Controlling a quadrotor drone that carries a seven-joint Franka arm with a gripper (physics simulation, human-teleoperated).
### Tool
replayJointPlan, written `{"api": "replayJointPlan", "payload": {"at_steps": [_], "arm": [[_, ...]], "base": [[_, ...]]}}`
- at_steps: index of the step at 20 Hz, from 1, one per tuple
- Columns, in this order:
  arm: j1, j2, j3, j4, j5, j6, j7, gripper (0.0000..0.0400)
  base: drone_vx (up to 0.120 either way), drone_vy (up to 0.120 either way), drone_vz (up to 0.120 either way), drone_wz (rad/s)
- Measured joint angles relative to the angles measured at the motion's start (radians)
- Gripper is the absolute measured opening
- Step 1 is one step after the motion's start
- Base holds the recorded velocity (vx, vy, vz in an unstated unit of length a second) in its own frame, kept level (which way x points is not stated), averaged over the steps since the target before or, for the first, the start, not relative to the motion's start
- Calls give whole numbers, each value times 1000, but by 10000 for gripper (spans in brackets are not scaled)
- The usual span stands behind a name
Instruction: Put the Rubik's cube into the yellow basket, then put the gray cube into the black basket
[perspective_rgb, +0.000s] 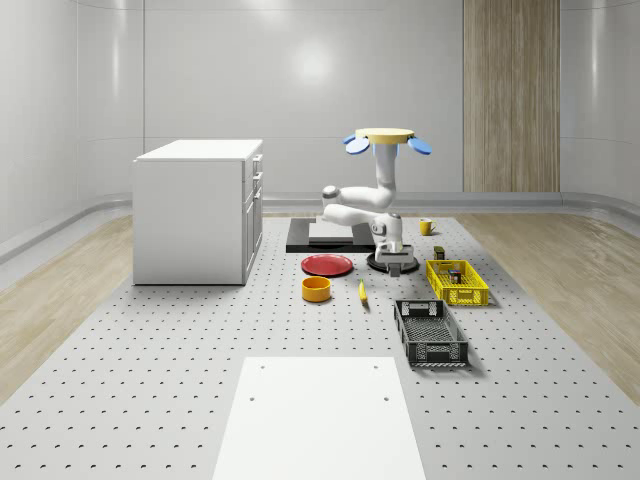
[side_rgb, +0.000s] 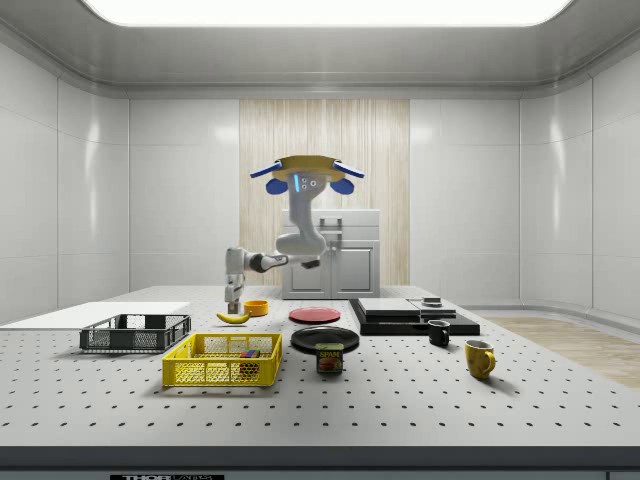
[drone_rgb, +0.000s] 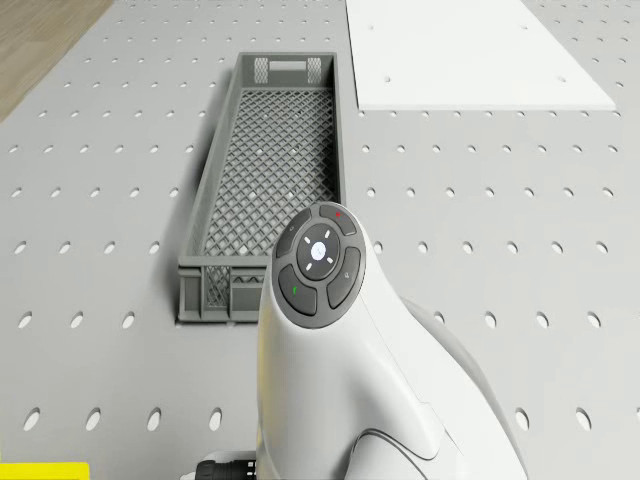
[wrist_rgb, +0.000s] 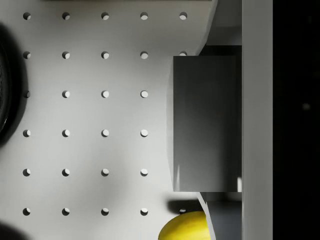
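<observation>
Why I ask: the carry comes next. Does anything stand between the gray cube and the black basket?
Nothing visible. The gripper holds the gray cube; bare table lies before the black basket. The banana lies aside. The drone hovers nearby.

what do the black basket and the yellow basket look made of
Black basket: looks like moulded matte plastic, going by its fine lattice floor and walls. Yellow basket: likely the same kind of plastic crate, slightly glossy, with open mesh sides. Both are simulator renders, so this is only appearance.
</observation>
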Motion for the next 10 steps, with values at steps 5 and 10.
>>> {"api": "replayJointPlan", "payload": {"at_steps": [5, 10], "arm": [[-1, -2, 1, 0, 2, 2, 1, 250], [-2, -5, 2, 0, 3, 4, 1, 250]], "base": [[120, 0, 0, 0], [120, 0, 0, 0]]}}
